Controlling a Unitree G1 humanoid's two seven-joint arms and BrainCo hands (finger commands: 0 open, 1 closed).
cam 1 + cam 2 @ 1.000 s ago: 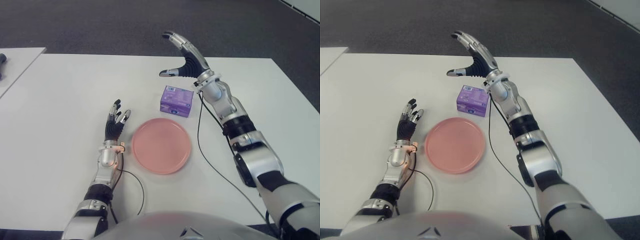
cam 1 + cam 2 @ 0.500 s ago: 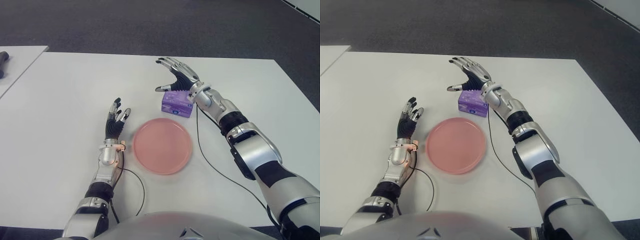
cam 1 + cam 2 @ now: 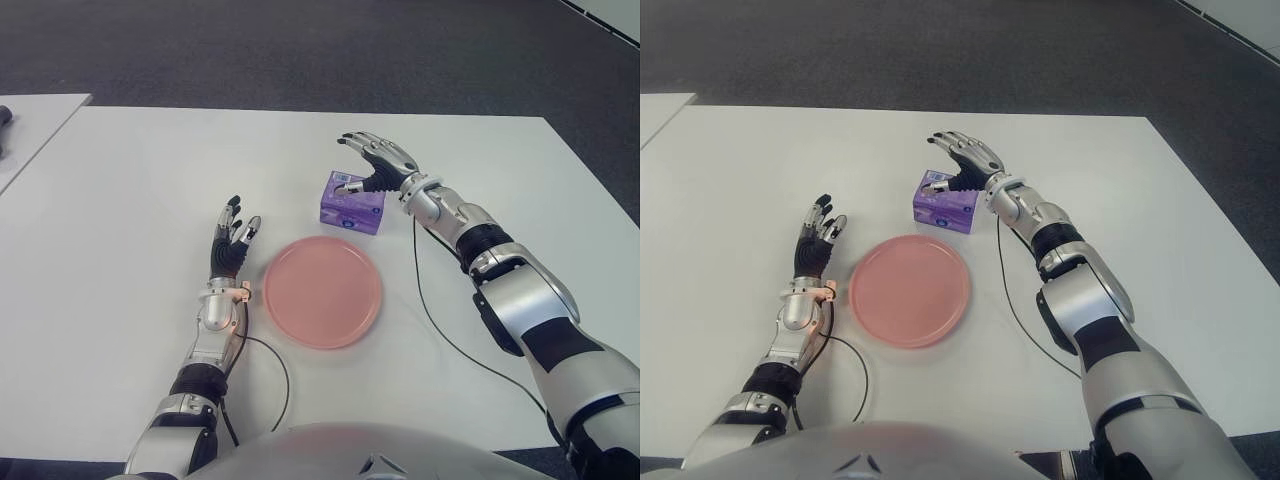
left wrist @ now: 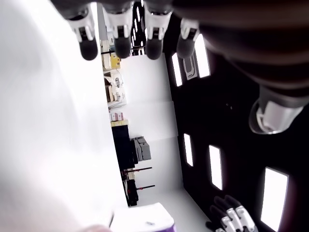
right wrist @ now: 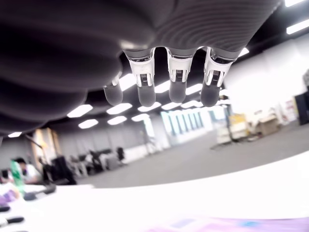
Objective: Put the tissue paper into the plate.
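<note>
With the purple tissue pack (image 3: pixel 352 202) on the table (image 3: pixel 130 190) just beyond the pink plate (image 3: pixel 322 291), the spread right hand (image 3: pixel 375 165) above it should settle squarely before closing; open left hand (image 3: pixel 231 245) left of the plate

The right hand (image 5: pixel 164 72) fills the upper frame, its four fingertips (image 5: pixel 177 92) extended and holding nothing, above a purple tissue pack (image 5: pixel 217 225) on the white table (image 5: pixel 145 203).
</note>
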